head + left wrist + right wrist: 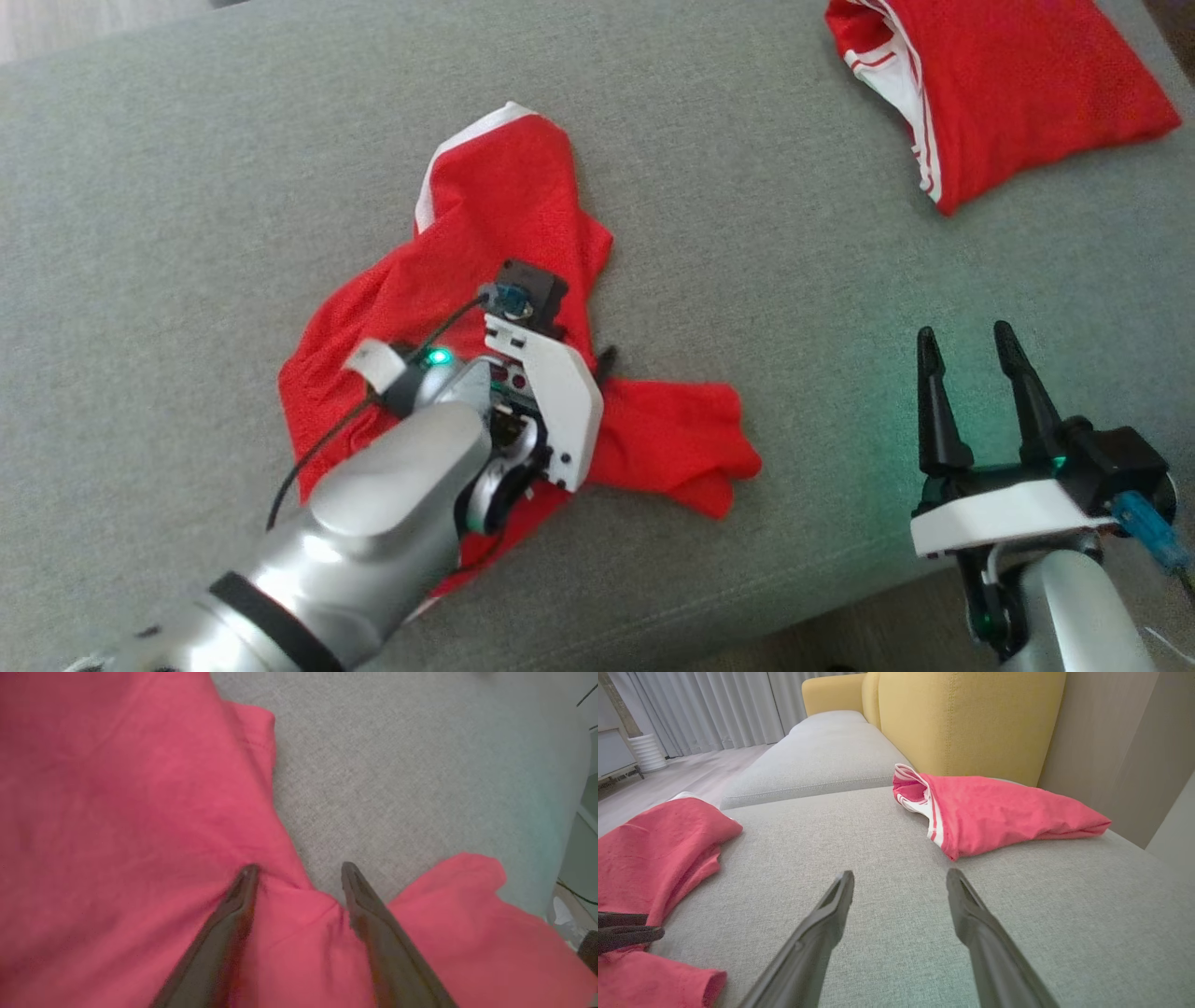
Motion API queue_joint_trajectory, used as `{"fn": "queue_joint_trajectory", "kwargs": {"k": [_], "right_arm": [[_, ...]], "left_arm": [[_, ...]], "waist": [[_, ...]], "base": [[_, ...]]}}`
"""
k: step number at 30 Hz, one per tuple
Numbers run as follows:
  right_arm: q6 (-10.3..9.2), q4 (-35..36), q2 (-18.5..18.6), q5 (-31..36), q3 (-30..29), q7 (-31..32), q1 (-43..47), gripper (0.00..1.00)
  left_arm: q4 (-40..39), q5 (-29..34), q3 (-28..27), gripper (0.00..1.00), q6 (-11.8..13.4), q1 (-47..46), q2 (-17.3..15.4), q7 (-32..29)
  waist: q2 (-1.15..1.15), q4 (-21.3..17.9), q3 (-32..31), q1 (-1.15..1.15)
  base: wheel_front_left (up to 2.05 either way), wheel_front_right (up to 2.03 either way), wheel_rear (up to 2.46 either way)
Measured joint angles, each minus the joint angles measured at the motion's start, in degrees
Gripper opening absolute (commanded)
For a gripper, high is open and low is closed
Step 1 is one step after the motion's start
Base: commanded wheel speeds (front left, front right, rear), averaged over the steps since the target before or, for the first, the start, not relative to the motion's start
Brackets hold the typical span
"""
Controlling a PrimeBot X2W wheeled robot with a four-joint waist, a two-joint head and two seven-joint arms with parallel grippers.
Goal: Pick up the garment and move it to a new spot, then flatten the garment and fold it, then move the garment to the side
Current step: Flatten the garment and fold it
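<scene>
The left gripper (299, 872) is angled down onto the garment (117, 812), jaws spread. The right gripper (964, 333) is held well to its right, jaws parted.

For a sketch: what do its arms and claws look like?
Left arm and right arm: silver, with white wrist plates and green lights. Left claw and right claw: two long dark tapered fingers each. Black cable on the left arm.

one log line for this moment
left gripper: open, on crumpled garment | right gripper: open, near cushion edge | second garment: apart, far right
</scene>
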State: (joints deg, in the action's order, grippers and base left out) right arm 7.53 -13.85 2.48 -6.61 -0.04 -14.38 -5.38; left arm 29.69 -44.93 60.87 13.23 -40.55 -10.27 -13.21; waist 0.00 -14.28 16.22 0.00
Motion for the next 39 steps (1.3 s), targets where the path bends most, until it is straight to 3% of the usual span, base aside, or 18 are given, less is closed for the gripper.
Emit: {"fn": "queue_joint_trajectory", "kwargs": {"k": [2, 5, 9, 17, 22, 27, 35, 39], "right_arm": [[0.0, -0.1, 0.0, -0.2, 0.0, 0.0, 0.0, 1.0], [0.0, -0.1, 0.0, -0.5, -0.1, 0.0, 0.0, 1.0], [0.0, -0.2, 0.0, -0.5, -0.6, 0.0, 0.1, 1.0], [0.0, -0.2, 0.0, 0.1, -2.7, 0.0, 0.8, 1.0], [0.0, -0.1, 0.0, 0.7, -3.0, 0.0, 2.2, 1.0], [0.0, 0.0, 0.0, 1.6, -3.2, 0.0, 2.7, 1.0], [0.0, -0.2, 0.0, 1.8, -3.4, 0.0, 2.9, 1.0], [0.0, -0.5, 0.0, 1.7, -3.4, 0.0, 4.3, 1.0]], "left_arm": [[1.3, 0.5, 0.3, 0.0, -1.1, -0.9, 0.0, 0.0], [1.9, 1.3, 0.0, 0.0, -0.8, -0.8, -0.4, 3.1], [-0.9, 1.7, -3.5, 0.0, 3.0, 0.4, -0.9, 12.1], [-20.6, 4.4, -8.0, 0.0, 11.1, 7.6, -7.1, 23.0], [-34.9, 9.4, -7.9, 0.0, 14.1, 12.5, -10.4, 26.6], [-43.7, 12.6, -8.1, 0.0, 13.9, 17.0, -11.7, 27.5], [-51.2, 19.1, -9.5, 0.0, 11.3, 18.6, -15.8, 27.9], [-44.8, 15.7, -7.7, 0.0, 8.7, 21.6, -15.9, 27.3]], "waist": [[0.0, -0.3, 0.1, 0.0], [0.0, -0.5, 0.0, 0.0], [0.0, -0.4, -0.8, 0.0], [0.0, 2.6, -3.2, 0.0], [0.0, 4.5, -5.3, 0.0], [0.0, 5.8, -6.9, 0.0], [0.0, 5.7, -9.2, 0.0], [0.0, 5.2, -9.6, 0.0]], "base": [[0.0, 0.0, 0.0], [0.0, 0.0, 0.0], [0.0, 0.0, 0.0], [0.0, 0.0, 0.0], [0.0, 0.0, 0.0], [0.0, 0.0, 0.0], [0.0, 0.0, 0.0], [0.0, 0.0, 0.0]]}}
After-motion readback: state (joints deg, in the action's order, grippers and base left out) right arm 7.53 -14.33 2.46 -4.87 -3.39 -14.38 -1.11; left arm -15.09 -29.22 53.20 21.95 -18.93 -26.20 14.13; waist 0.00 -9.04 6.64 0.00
